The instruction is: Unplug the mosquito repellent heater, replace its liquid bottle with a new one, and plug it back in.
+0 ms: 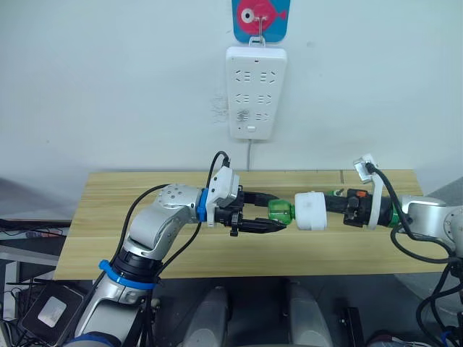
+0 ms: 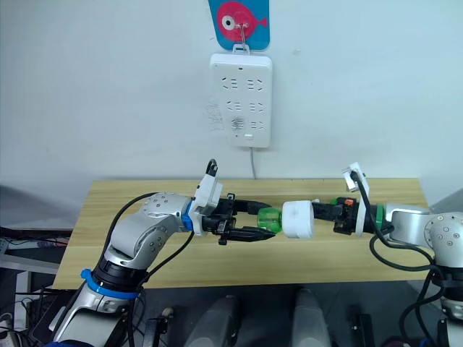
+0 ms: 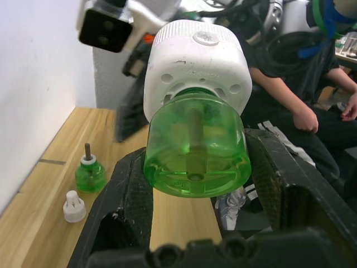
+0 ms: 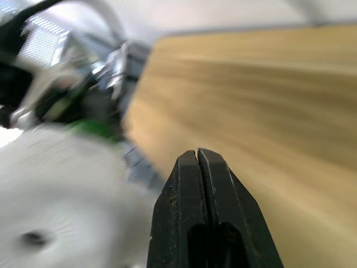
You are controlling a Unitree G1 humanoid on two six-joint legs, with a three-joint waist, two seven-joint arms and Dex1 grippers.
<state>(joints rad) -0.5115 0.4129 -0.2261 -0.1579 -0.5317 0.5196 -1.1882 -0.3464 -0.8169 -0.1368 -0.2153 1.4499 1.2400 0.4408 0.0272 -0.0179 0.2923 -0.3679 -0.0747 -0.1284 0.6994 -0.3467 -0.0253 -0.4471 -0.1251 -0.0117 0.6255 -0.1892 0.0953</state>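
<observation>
Mosquito repellent heater (image 1: 312, 210): held mid-air above the table (image 1: 108, 217), green liquid bottle (image 1: 280, 211) seated in its left face. Long axis horizontal, arm to arm. Left gripper (image 1: 271, 212) clamps the bottle (nearer it); right gripper (image 1: 337, 203) is shut and empty beside the heater.

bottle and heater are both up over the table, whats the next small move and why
Probably open the right pincer to grip and twist the heater about the bottle's axis, keeping the bottle steady in the left pincer. The bottle's neck sits in the heater and the left fingers flank it. Screwing in or out, I cannot tell: another uncapped bottle and a cap stand on the table.
</observation>
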